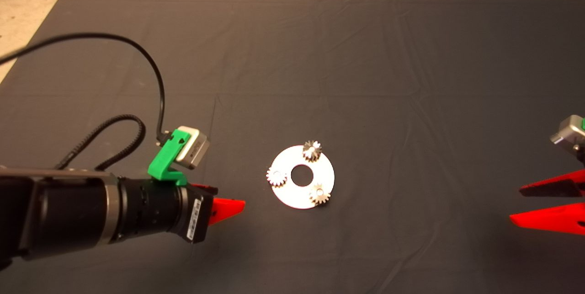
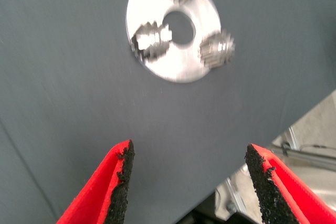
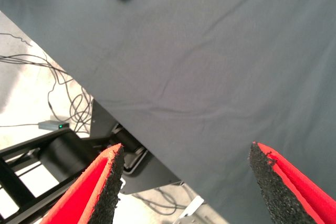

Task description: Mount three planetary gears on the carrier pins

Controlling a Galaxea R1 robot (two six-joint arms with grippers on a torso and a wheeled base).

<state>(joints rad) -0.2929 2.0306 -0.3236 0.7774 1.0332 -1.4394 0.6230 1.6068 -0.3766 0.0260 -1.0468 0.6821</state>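
Left claw (image 1: 228, 209) spread, empty, beside plate (image 1: 299, 198); three planetary gears (image 1: 312, 150) seated. Verify seating, retract level. Right claw (image 1: 546, 205) spread, moving.

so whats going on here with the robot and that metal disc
All three planetary gears sit on the round carrier plate in the middle of the dark mat, one at each pin position, so the install looks done. Neither gripper holds anything. The left gripper is open, just to the left of the plate, and the right gripper is moving, open, at the mat's right edge.
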